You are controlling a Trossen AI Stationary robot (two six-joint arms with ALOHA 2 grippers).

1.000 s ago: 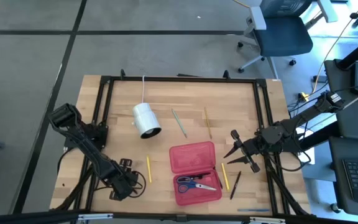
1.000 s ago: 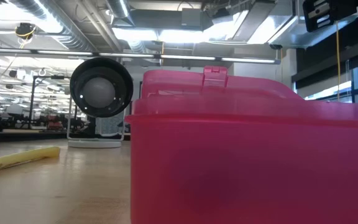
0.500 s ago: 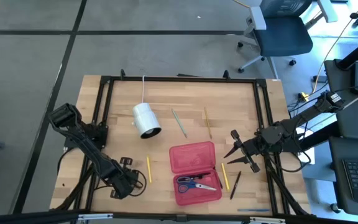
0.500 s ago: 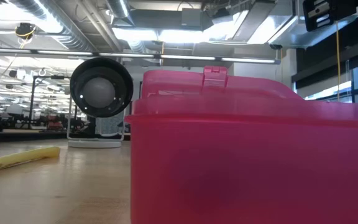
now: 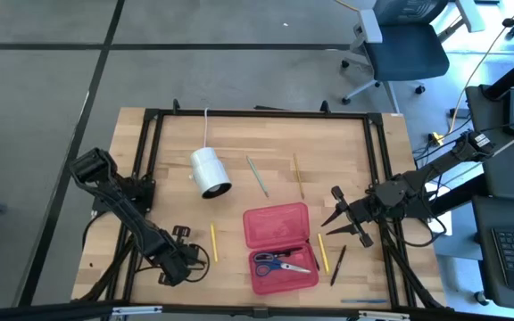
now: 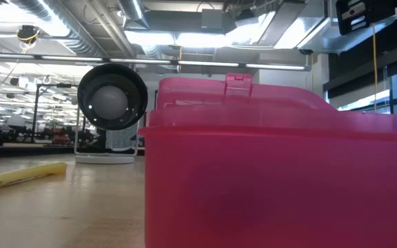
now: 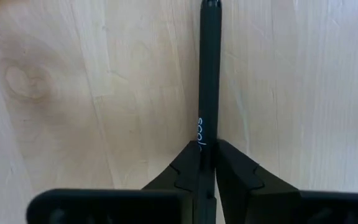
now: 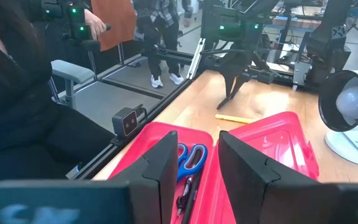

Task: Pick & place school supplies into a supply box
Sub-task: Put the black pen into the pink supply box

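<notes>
High view, looking straight down on a wooden desk [image 5: 346, 147] framed by black rails. At the left front corner, the left gripper [image 5: 186, 259] sits low over the desk; its wrist view shows both fingers [image 7: 185, 171] pinched onto a black pen [image 7: 209, 74] that lies flat on the wood. Just right of that gripper lies a yellow pencil [image 5: 213, 242]. Farther back stands a white cylinder [image 5: 210, 172] with a cord, held up on a round base. Right of it lie a green pencil [image 5: 257, 176] and a wood-coloured pencil [image 5: 299, 176], well apart. At centre front sits the red supply box [image 5: 280, 247], lid open, with blue-handled scissors [image 5: 279, 263] inside the front half. Just beside the box's right edge lie another yellow pencil [image 5: 323, 252] and another black pen [image 5: 337, 265]. Above them hovers the right gripper [image 5: 346, 225], its fingers [image 8: 166, 165] partly apart and holding nothing.
</notes>
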